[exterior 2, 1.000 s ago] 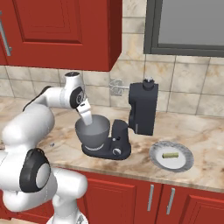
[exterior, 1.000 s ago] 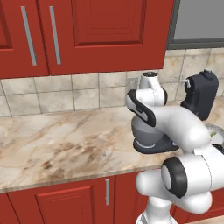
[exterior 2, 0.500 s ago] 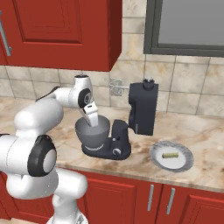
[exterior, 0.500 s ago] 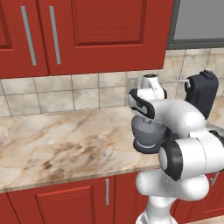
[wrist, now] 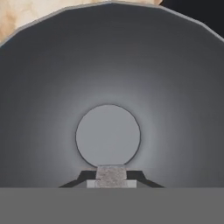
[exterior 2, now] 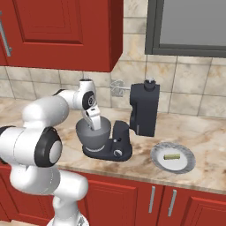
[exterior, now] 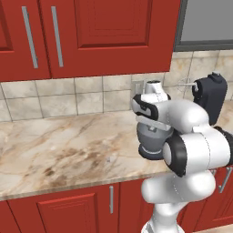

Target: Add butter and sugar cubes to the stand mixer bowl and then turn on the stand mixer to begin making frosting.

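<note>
Hand (wrist: 111,177) clamped on sugar cube (wrist: 111,173), poised inside mixer bowl (wrist: 175,87); butter (exterior 2: 172,156) on plate (exterior 2: 187,165), right of mixer (exterior 2: 142,110).

My pincer (wrist: 111,175) pinches a speckled pale grey sugar cube (wrist: 111,173) – grey stand mixer bowl (wrist: 109,87), charcoal stand mixer (exterior 2: 143,108), beige-veined marble desk (exterior: 59,145), olive butter (exterior 2: 172,156).
</note>
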Motion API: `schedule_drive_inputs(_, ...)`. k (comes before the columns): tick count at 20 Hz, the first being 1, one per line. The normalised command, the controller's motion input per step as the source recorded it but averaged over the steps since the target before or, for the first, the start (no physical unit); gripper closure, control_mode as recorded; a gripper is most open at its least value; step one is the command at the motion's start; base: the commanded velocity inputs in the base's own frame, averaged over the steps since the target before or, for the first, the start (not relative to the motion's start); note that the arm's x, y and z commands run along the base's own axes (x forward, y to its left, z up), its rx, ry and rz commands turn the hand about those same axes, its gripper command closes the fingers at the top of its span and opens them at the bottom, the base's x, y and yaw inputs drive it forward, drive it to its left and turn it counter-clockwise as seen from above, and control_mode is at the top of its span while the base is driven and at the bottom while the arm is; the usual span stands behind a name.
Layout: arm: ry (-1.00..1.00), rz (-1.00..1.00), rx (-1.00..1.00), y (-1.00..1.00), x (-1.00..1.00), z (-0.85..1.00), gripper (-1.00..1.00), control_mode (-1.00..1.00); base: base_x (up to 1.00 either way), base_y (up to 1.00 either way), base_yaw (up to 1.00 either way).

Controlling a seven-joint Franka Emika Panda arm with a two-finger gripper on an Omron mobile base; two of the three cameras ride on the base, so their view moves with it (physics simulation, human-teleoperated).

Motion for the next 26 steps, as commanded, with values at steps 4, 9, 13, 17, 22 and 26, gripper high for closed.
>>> schedule_drive_inputs(4, 0.01, 0.0, 0.0, -0.04, -0.01, -0.05, -1.0, -1.0, 0.0, 0.0, 0.0)
schedule_drive_inputs(9, 0.0, 0.0, 0.0, -0.03, -0.15, 0.03, -1.0, -1.0, 0.0, 0.0, 0.0)
schedule_drive_inputs(13, -0.1, 0.0, 0.0, 0.05, -0.38, 0.62, -1.0, -1.0, 0.0, 0.0, 0.0)
schedule_drive_inputs(17, -0.12, 0.0, 0.0, 0.35, -0.49, 1.0, -1.0, -1.0, 0.0, 0.0, 0.0)
schedule_drive_inputs(22, 0.0, 0.0, 0.0, 0.66, -0.24, 0.69, -1.0, -1.0, 0.0, 0.0, 0.0)
schedule_drive_inputs(26, 0.04, 0.05, 0.0, 0.9, -0.29, 0.2, -1.0, -1.0, 0.0, 0.0, 0.0)
